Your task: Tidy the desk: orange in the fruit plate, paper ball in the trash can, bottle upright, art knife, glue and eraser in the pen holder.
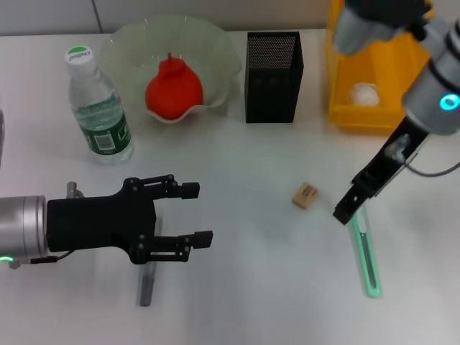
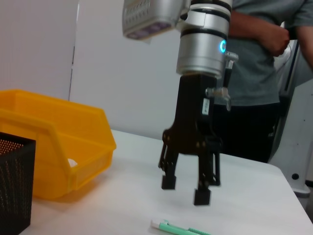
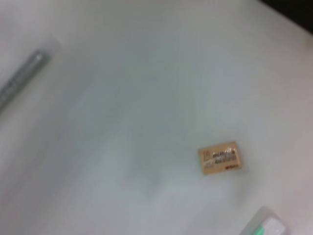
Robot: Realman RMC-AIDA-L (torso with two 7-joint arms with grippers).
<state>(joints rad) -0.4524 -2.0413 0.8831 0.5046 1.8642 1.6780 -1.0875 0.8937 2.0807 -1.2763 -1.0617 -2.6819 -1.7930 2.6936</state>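
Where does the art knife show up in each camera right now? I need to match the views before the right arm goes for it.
Head view: the art knife lies on the desk at lower right, just below the right gripper.
Left wrist view: only one end shows at the bottom edge, under the right gripper, whose fingers are open.
Right wrist view: one end shows at the bottom right corner.
Shared landmark: the eraser in the head and right wrist views.

Black metal-mesh pen holder (image 1: 273, 68), glossy yellow plastic trash can (image 1: 374, 108), smooth white desk (image 1: 251, 273).

No legible text anywhere.
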